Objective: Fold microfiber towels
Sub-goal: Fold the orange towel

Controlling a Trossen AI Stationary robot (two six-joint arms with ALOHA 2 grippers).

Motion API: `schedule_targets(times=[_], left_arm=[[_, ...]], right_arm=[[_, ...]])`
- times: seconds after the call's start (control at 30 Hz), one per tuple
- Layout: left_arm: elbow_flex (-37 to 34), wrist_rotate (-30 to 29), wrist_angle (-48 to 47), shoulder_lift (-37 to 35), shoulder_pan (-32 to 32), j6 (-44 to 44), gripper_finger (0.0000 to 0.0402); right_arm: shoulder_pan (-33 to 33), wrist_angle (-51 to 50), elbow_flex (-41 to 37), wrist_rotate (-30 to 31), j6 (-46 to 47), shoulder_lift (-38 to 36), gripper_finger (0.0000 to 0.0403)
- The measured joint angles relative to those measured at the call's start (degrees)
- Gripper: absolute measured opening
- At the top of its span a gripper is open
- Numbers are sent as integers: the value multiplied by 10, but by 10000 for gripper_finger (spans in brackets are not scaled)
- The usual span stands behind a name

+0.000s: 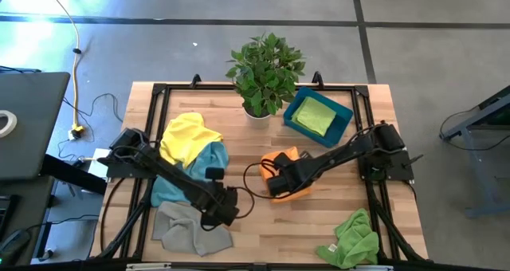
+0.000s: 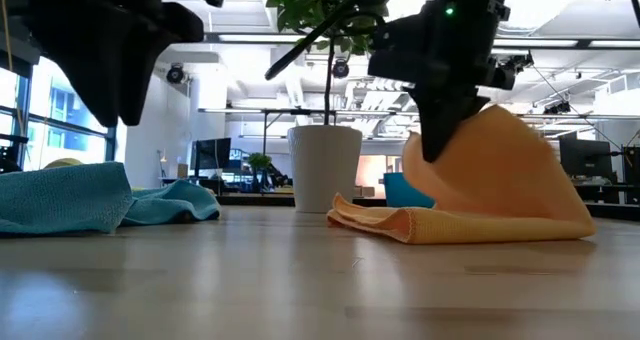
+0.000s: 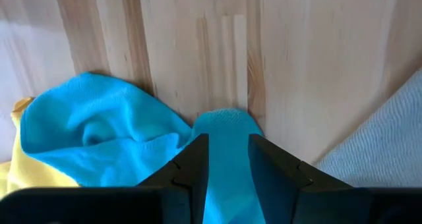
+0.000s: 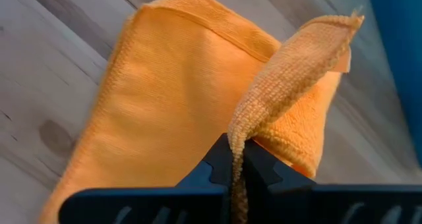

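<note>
- Right tool (image 4: 236,159) is clamped tight on an edge of the orange towel (image 1: 288,161), lifting it; the rest lies mid-counter (image 1: 319,223). Looks like mid-fold.
- Left tool (image 3: 228,159) is empty, hovering above the light blue towel (image 1: 209,155) near the counter's left side, jaws part-way apart with nothing between them.
- Next, my read: carry the orange edge over to the opposite edge, lay it flat, let go.

Bright, even daylight; ceiling lights (image 2: 560,42) glare; foreground tabletop (image 2: 300,290) blurred.

text: none readable | labels: none | signs: none
</note>
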Motion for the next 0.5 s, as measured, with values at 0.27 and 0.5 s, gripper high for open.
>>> schedule_targets(times=[0.27, 0.5], left_arm=[[0, -2, -5, 0, -12, 0, 99], [0, -10, -5, 0, -18, -5, 99]], right_arm=[[2, 45, 0, 3, -4, 10, 0], [2, 66, 0, 10, -4, 10, 9]])
